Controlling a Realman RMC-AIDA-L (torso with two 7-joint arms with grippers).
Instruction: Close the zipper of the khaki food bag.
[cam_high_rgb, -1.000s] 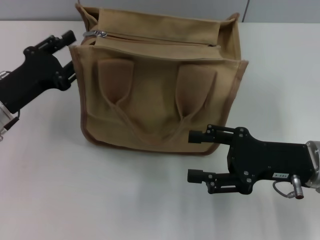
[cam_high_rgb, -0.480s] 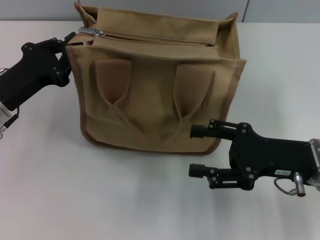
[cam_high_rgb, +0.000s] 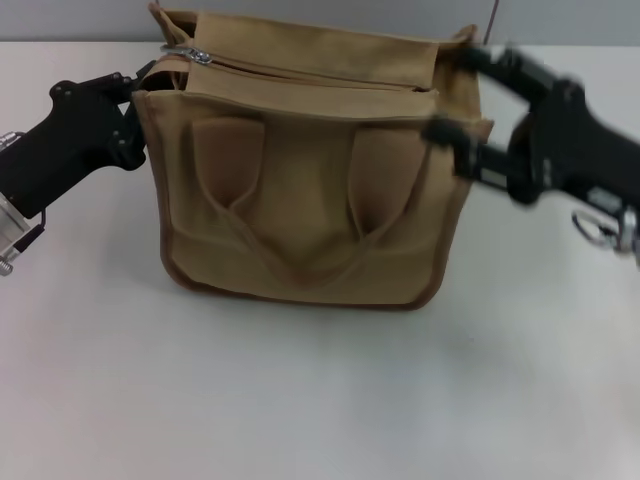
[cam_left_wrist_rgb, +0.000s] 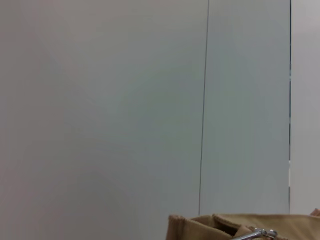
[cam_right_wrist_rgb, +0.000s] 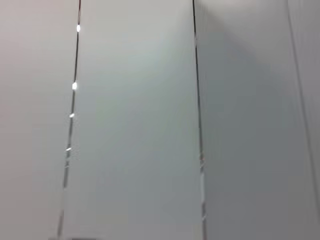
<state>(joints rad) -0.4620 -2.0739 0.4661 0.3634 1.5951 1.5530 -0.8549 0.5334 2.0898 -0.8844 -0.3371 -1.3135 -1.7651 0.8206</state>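
Plainly, the boxy tan canvas food bag (cam_high_rgb: 305, 170) with brown piping sits upright mid-desk (cam_high_rgb: 300, 400), its looped handles facing the robot. Its khaki-taped zipper (cam_high_rgb: 320, 76) runs left to right along the top panel, with the silver pull tab (cam_high_rgb: 190, 55) at the robot's left end. The left end effector (cam_high_rgb: 140, 85) is pressed at that corner; whether it grips anything cannot be told. The right end effector (cam_high_rgb: 465, 95) straddles the right corner, fingers spread, empty. Pulling without a firm brace could drag or tip the soft bag, or the tab could slip.

Bags: one khaki food bag (cam_high_rgb: 310, 170) is being shown.
Zippers: one zipper (cam_high_rgb: 300, 77) is being seen.
Handles: one is being counted.
Grippers: two, left gripper (cam_high_rgb: 135, 95) and right gripper (cam_high_rgb: 455, 95).
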